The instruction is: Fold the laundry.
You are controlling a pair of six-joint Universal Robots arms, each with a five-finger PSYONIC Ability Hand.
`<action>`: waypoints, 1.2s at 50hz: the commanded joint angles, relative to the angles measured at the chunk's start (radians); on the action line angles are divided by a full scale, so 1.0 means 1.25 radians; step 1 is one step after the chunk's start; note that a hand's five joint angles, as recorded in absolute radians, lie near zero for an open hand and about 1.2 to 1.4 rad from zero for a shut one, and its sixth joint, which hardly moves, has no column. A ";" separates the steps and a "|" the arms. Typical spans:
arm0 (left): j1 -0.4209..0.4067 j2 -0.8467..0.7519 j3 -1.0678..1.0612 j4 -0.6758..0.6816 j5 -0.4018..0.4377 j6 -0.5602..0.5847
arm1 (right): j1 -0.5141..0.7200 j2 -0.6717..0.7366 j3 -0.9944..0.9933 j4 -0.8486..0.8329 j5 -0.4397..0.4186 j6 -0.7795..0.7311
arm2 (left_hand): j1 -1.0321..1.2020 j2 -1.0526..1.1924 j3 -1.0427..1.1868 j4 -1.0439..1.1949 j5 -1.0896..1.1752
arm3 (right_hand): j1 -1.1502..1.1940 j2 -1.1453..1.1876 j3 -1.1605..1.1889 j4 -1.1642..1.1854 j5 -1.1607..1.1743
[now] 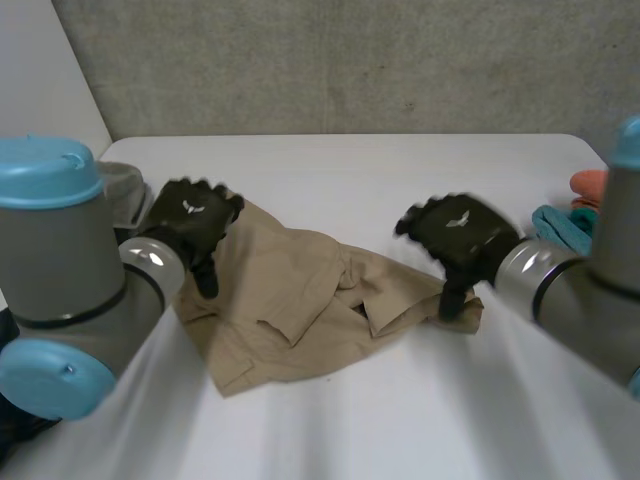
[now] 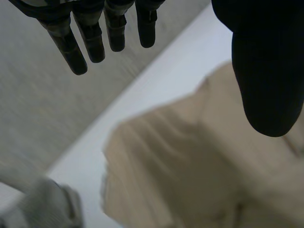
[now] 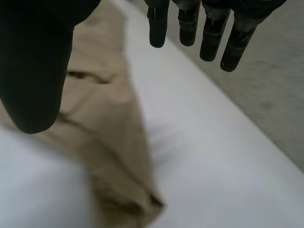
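1. You have the crumpled beige cloth garment (image 1: 300, 300) lying mid-table on the white table (image 1: 400, 420).
2. The left hand (image 1: 190, 220) hovers over the garment's 9 o'clock edge. Its fingers are straight and its thumb apart, released and grasping nothing.
3. The right hand (image 1: 462, 232) is over the 3 o'clock end, likewise released.
4. Farther off, note a grey cloth (image 1: 122, 195) at 10 o'clock, and a teal cloth (image 1: 560, 228) and an orange cloth (image 1: 590, 183) at 2 o'clock.

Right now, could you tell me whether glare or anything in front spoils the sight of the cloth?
Head view: soft light on the white table, no glare there; the left hand hides the cloth's far-left edge. Left wrist view: the thumb of the left hand covers part of the beige cloth. Right wrist view: the right hand does likewise.
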 commanded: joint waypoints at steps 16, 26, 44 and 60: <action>0.189 -0.184 0.013 0.121 0.153 -0.011 | 0.114 0.107 0.099 -0.219 0.085 -0.043 | 0.082 0.082 0.078 0.083 0.073 | 0.385 0.373 0.383 0.363 0.354; 0.192 -0.218 0.026 0.163 0.152 0.106 | 0.105 0.093 0.123 -0.218 0.091 -0.050 | 0.147 0.148 0.144 0.149 0.139 | 0.930 0.918 0.928 0.907 0.899; 0.181 -0.238 0.081 0.180 0.105 0.163 | 0.105 0.085 0.136 -0.215 0.090 -0.050 | 0.946 0.946 0.942 0.947 0.937 | 0.953 0.941 0.951 0.931 0.922; 0.198 -0.185 0.119 0.178 0.079 0.118 | 0.106 0.033 0.127 -0.209 0.103 -0.033 | 0.946 0.946 0.942 0.947 0.937 | 0.250 0.238 0.248 0.227 0.219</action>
